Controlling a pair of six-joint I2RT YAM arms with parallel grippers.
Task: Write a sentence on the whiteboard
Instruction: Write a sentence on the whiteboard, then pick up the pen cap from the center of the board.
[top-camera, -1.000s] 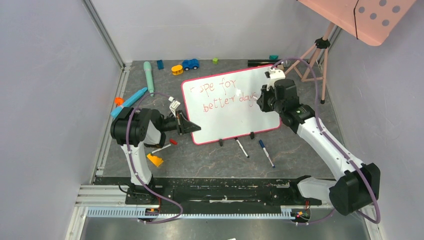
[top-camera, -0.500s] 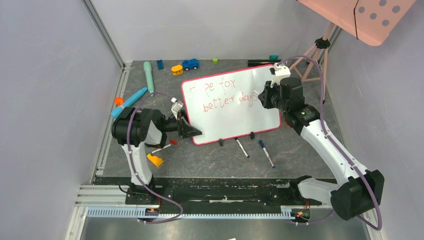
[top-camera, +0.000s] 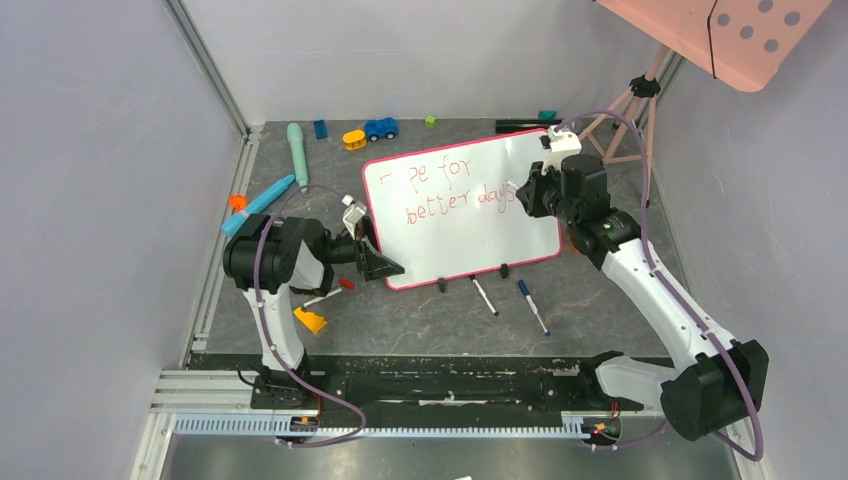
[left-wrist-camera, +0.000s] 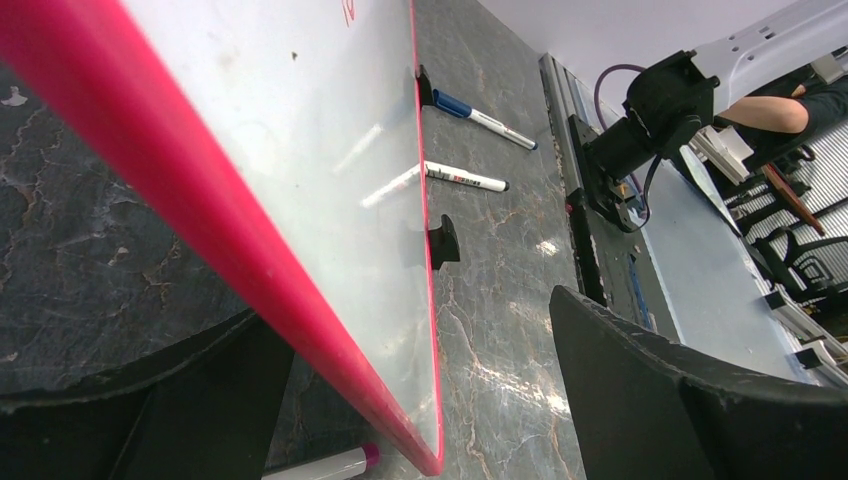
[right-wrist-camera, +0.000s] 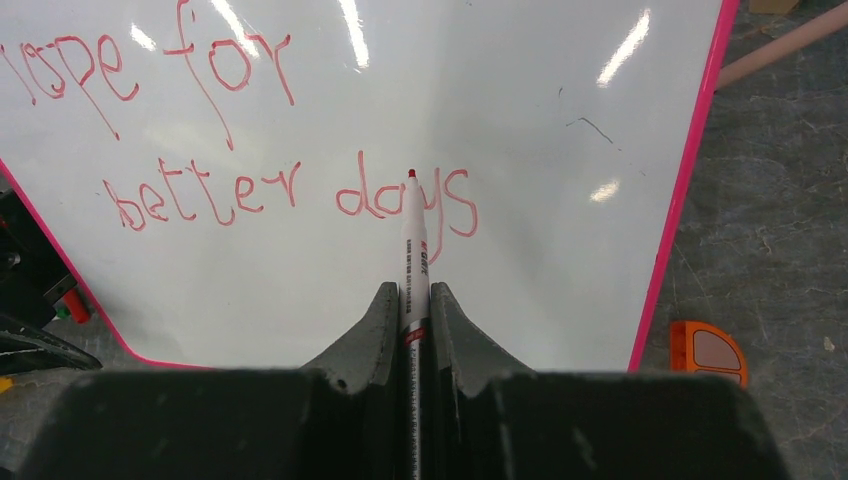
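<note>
Nearest me on the grey, marbled tabletop lie two thin loose pens, a black-tipped pen (top-camera: 484, 296) and a blue-capped pen (top-camera: 532, 306), with an orange wedge (top-camera: 311, 320) off at 8 o'clock.

Just past the pens, two small black feet (top-camera: 441, 285) prop up the whiteboard (top-camera: 490, 225). It is a glossy white rectangle in a thin red-pink frame with rounded corners. It stands at the middle of the tabletop with its written face turned toward 6 o'clock. Its long axis runs from 9 to 3 o'clock, rising a little toward 2.

My left jaws sit at the board's 7 o'clock corner, spread wide. In the left wrist view the red frame edge (left-wrist-camera: 200, 200) passes between the two black fingers (left-wrist-camera: 680, 400), and I cannot tell whether either one touches it.

My right jaws are pressed together on a slim red marker (right-wrist-camera: 415, 250). Its long axis points straight away from the wrist, toward 10 o'clock. The red tip sits at the word "days", though I cannot say whether it touches the board.

The sentence (right-wrist-camera: 240, 130) is thin, slanted red lettering in two lines, "hope for" over "better days".

Farther back are a teal stick (top-camera: 297, 150), a yellow toy (top-camera: 354, 139) and a blue toy car (top-camera: 381, 128). A pink perforated panel (top-camera: 740, 35) stands at 2 o'clock.
</note>
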